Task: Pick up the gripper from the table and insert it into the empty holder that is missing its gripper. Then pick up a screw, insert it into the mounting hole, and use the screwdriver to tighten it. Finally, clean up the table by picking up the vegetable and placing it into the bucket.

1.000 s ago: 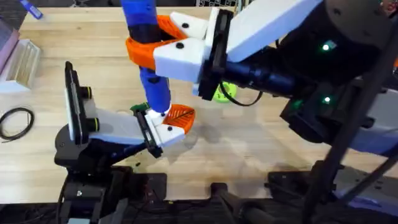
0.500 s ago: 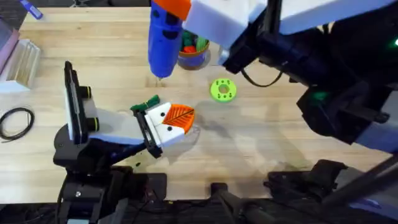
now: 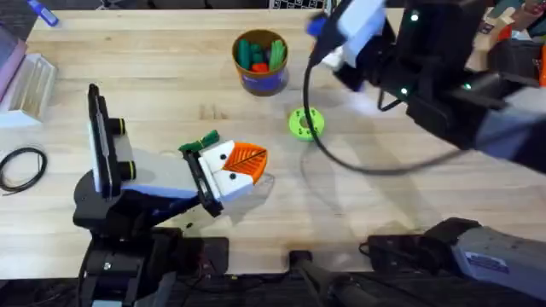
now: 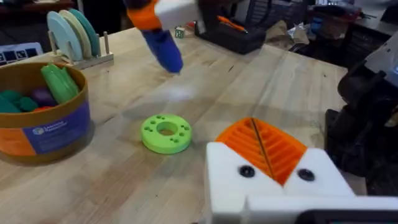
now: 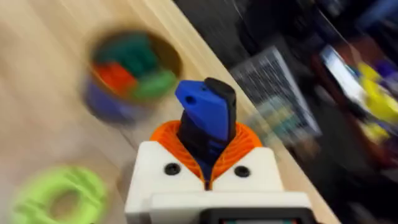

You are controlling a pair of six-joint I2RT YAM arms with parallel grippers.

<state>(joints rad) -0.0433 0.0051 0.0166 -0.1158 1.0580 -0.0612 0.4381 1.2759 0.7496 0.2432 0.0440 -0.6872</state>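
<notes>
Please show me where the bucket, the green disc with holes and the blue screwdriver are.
bucket [image 3: 261, 81]: overhead view, on its blue front wall.
green disc [image 4: 166, 132]: left wrist view, on its flat top, beside the middle hole.
screwdriver [image 5: 207, 116]: right wrist view, on its blue body between the right gripper's orange pads.

Green holed disc [image 3: 306, 122] mid-table. Black cable loop [image 3: 21, 166] far left of disc; clear plastic box [image 3: 28, 85] behind loop, near table edge.
</notes>
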